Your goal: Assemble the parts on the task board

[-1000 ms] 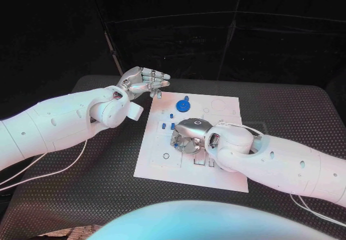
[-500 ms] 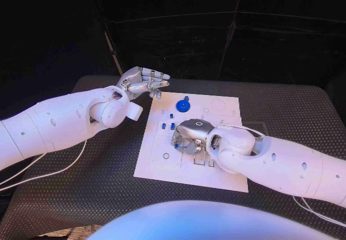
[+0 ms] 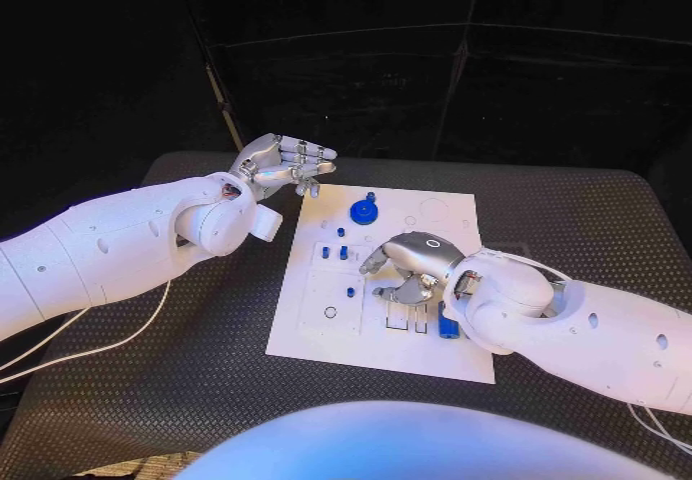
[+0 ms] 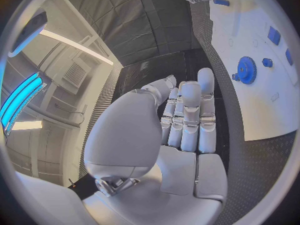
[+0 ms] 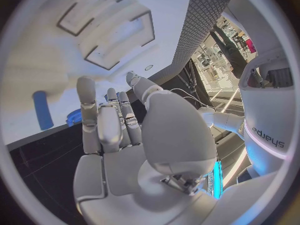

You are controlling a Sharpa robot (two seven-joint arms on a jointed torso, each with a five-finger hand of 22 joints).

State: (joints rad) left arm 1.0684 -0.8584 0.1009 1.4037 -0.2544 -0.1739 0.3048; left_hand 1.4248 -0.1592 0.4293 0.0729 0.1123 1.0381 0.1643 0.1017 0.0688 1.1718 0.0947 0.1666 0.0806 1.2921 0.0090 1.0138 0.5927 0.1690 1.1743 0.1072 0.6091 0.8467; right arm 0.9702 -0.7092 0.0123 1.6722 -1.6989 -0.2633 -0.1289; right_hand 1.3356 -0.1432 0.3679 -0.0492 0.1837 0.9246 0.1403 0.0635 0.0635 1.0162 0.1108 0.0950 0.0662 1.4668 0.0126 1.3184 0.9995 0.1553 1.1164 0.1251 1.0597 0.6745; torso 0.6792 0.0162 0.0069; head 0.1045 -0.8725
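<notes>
Head view: we are hovering right hand point(image 3: 408, 266), fingers curled empty, above task board point(image 3: 325, 335); lowering squarely onto blue part point(image 3: 450, 328) beside it advised.

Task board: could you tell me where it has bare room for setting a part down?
The task board is bare along its near-left corner and its far-right corner beyond the blue gear. The middle is crowded: the right hand hovers over the slots.

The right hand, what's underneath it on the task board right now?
Under the right hand lies the white task board, with recessed slots showing just below the fingers. A blue part lies beside it. Whatever sits directly beneath the palm is covered.
</notes>
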